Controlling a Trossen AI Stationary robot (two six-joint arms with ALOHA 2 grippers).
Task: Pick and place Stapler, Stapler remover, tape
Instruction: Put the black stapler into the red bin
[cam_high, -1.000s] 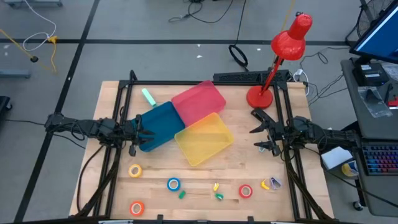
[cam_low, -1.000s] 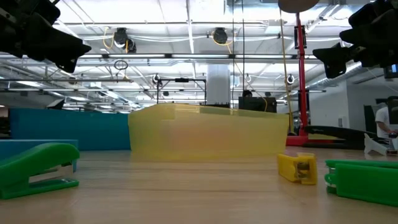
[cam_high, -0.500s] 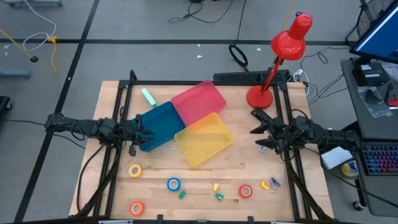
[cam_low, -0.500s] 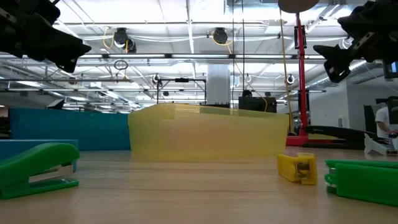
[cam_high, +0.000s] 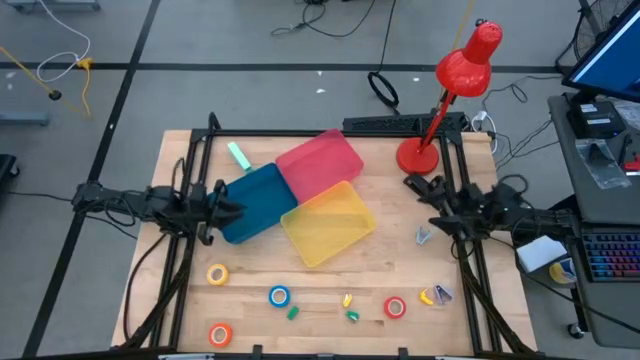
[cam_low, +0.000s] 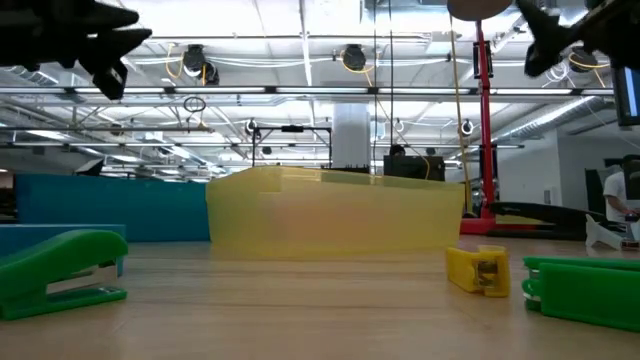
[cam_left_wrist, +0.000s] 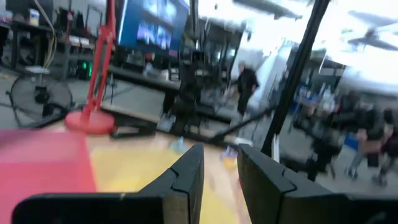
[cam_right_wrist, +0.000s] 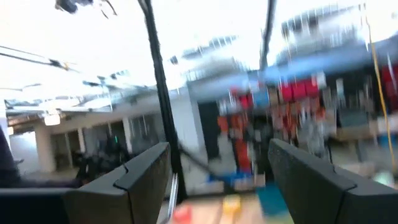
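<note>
We see the four tape rolls along the near edge of the wooden surface (cam_high: 180, 150): yellow (cam_high: 217, 274), blue (cam_high: 279, 296), orange (cam_high: 220, 335) and red (cam_high: 394, 307). Between the blue and red rolls lie small green (cam_high: 292, 313) and yellow pieces (cam_high: 347, 300), which from table height read as a green stapler (cam_low: 62, 268), a small yellow block (cam_low: 478, 270) and another green item (cam_low: 585, 290). Farther back sit three bins touching one another: blue (cam_high: 255, 202), pink (cam_high: 318, 163) and yellow (cam_high: 328, 222). Our left gripper (cam_high: 222, 205) hangs at the blue bin's left edge, fingers (cam_left_wrist: 186, 180) narrowly apart and holding nothing. Our right gripper (cam_high: 425, 190) is raised near the base of the red lamp (cam_high: 452, 90), fingers (cam_right_wrist: 140, 177) spread wide and empty. A small grey item (cam_high: 424, 236) lies just below it.
</note>
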